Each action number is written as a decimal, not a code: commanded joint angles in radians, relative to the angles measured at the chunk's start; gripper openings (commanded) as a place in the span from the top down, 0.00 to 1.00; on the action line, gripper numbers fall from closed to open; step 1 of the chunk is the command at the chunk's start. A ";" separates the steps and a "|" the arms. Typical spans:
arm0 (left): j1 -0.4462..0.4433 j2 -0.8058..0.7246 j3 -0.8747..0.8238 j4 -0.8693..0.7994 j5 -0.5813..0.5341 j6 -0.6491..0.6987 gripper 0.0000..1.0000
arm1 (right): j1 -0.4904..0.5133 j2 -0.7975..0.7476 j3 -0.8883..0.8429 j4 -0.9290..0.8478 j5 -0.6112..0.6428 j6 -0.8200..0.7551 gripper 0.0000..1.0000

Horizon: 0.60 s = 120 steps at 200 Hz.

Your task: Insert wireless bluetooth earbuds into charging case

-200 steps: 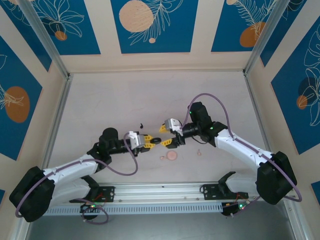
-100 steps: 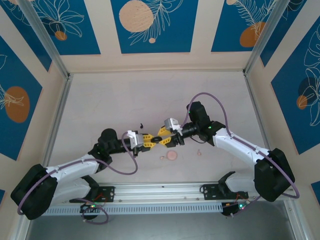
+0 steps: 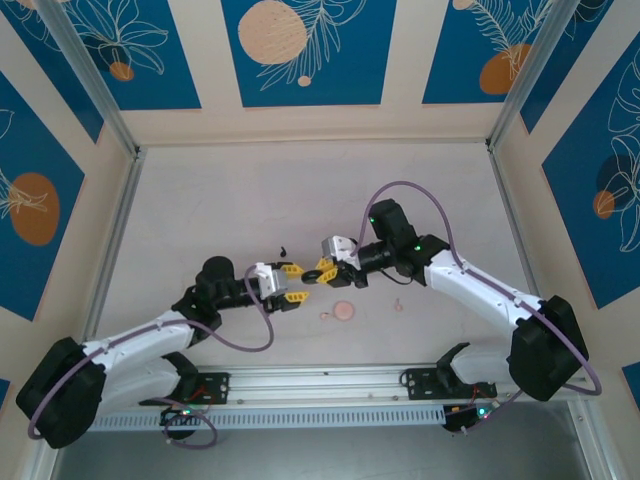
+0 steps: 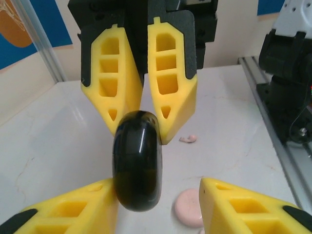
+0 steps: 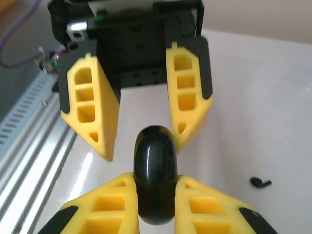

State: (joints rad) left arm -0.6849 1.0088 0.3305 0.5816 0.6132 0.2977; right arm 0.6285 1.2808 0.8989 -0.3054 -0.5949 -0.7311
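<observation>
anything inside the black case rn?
Can't see inside: the black case, closed and edge-on, is clamped by the right gripper. One black earbud lies on the table outside it.

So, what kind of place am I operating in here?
Probably an enclosed tabletop robot test booth: a pale marble-look tabletop, silver aluminium frame posts at the corners, and cream wall panels with blue leaf-print artwork all round.

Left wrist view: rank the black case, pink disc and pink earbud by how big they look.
1. black case, largest, though it is nearest the camera, which inflates it
2. pink disc, partly hidden
3. pink earbud, clearly smallest
</observation>
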 commanded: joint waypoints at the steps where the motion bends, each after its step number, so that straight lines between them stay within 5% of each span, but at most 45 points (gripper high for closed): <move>1: 0.002 -0.051 0.051 -0.210 -0.050 0.123 0.54 | 0.034 0.027 0.068 -0.172 0.158 -0.101 0.84; 35: 0.002 -0.055 0.081 -0.320 -0.064 0.167 0.54 | 0.077 0.056 0.104 -0.194 0.194 -0.123 0.84; 120: 0.002 -0.001 0.079 -0.260 -0.029 0.137 0.56 | 0.111 0.094 0.124 -0.160 0.120 -0.111 0.84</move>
State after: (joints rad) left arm -0.6849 1.0008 0.3847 0.3122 0.5644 0.4263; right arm 0.7326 1.3636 0.9901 -0.4610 -0.4232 -0.8349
